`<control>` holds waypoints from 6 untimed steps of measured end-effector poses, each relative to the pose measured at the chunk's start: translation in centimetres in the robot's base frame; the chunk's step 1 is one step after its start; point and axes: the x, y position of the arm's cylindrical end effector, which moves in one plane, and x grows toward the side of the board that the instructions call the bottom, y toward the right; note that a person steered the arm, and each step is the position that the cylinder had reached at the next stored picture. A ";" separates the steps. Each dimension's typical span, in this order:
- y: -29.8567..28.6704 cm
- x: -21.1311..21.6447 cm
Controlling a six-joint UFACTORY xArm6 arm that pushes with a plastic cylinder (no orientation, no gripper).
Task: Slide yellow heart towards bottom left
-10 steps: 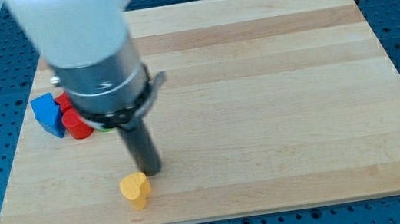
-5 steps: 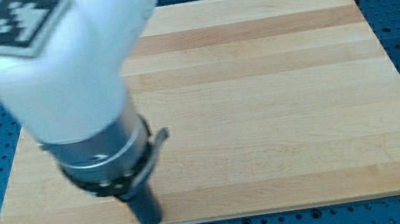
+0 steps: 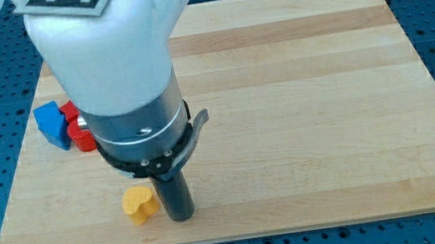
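The yellow heart (image 3: 137, 204) lies near the bottom left of the wooden board (image 3: 297, 86), close to the bottom edge. My tip (image 3: 181, 218) stands just to the heart's right, a small gap from it or barely touching; I cannot tell which. The arm's white and grey body covers the board above the tip.
A blue block (image 3: 51, 124) and a red block (image 3: 79, 133) sit together at the board's left edge, above the heart; the arm hides part of them. The board's bottom edge runs just below the tip.
The arm swung down over the bottom left, hiding the blocks, then drew back right. The yellow heart now lies slightly further left. My tip sits to its right, about as high as before.
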 end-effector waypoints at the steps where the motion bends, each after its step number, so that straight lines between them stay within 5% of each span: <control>1: -0.4 -1.1; 6: -7.7 -0.8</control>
